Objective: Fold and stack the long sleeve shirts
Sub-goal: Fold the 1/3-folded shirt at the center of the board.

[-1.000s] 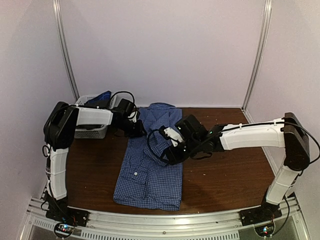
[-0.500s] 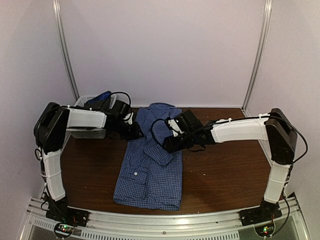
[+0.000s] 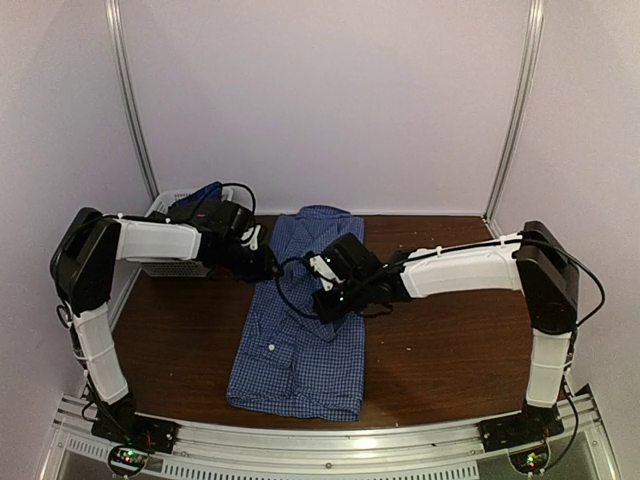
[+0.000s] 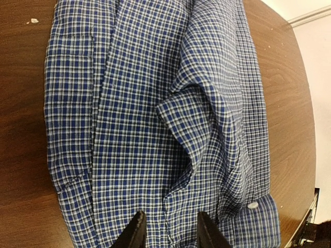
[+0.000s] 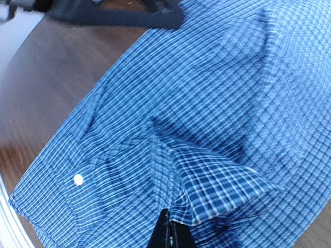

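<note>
A blue checked long sleeve shirt [image 3: 290, 350] lies lengthwise down the middle of the brown table, partly folded. My right gripper [image 3: 322, 303] sits over its middle. In the right wrist view the jaws [image 5: 170, 232] are shut on the hem of a raised flap of the shirt [image 5: 227, 188], which casts a shadow beneath it. My left gripper [image 3: 270, 266] is at the shirt's upper left edge. Its fingers [image 4: 169, 233] stand apart just above the checked cloth [image 4: 129, 103], with nothing pinched between them.
At the back left stands a white basket [image 3: 180, 264] with dark blue cloth [image 3: 203, 195] in it, close behind my left arm. The bare brown tabletop [image 3: 450, 340] shows to the right of the shirt. Pale walls close in on three sides.
My right gripper moved left across the shirt and shut on the flap. My left arm rose a little, staying near the shirt's left edge.
</note>
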You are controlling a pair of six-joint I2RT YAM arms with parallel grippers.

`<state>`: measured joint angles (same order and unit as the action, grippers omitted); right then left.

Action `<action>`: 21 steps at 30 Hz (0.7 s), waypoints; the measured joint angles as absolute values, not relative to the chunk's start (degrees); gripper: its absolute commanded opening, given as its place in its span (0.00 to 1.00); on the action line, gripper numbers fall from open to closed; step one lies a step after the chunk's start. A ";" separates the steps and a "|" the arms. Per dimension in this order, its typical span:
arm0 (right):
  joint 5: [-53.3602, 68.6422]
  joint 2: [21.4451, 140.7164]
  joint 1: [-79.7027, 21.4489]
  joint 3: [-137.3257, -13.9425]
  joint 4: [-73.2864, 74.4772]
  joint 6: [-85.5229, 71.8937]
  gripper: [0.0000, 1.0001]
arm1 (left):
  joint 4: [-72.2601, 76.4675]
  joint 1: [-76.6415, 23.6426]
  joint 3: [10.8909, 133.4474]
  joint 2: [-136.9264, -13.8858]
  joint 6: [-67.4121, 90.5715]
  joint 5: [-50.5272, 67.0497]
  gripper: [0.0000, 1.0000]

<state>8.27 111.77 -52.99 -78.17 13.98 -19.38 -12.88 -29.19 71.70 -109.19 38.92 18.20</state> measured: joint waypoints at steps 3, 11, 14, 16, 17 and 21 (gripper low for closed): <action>8.32 111.77 -57.28 -78.17 14.68 -19.25 0.19 | -12.75 -29.19 71.68 -109.06 38.92 18.39 0.35; 8.91 111.57 -65.19 -78.00 16.82 -19.27 0.52 | -12.01 -29.19 71.59 -109.06 38.92 19.27 0.36; 8.27 109.67 -64.93 -76.84 17.43 -19.62 0.58 | -11.99 -29.19 71.46 -109.06 38.92 19.42 0.36; 7.46 107.50 -64.34 -76.20 17.61 -19.86 0.59 | -11.99 -29.19 71.42 -109.06 38.92 19.53 0.36; 7.20 106.26 -63.81 -75.96 17.54 -19.94 0.58 | -11.99 -29.19 71.40 -109.06 38.92 19.53 0.36; 6.81 102.98 -59.05 -75.85 16.78 -20.34 0.56 | -12.01 -29.19 71.53 -109.08 38.92 19.57 0.36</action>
<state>6.81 102.98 -59.05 -75.85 16.78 -20.34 -12.01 -29.19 71.53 -109.08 38.92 19.57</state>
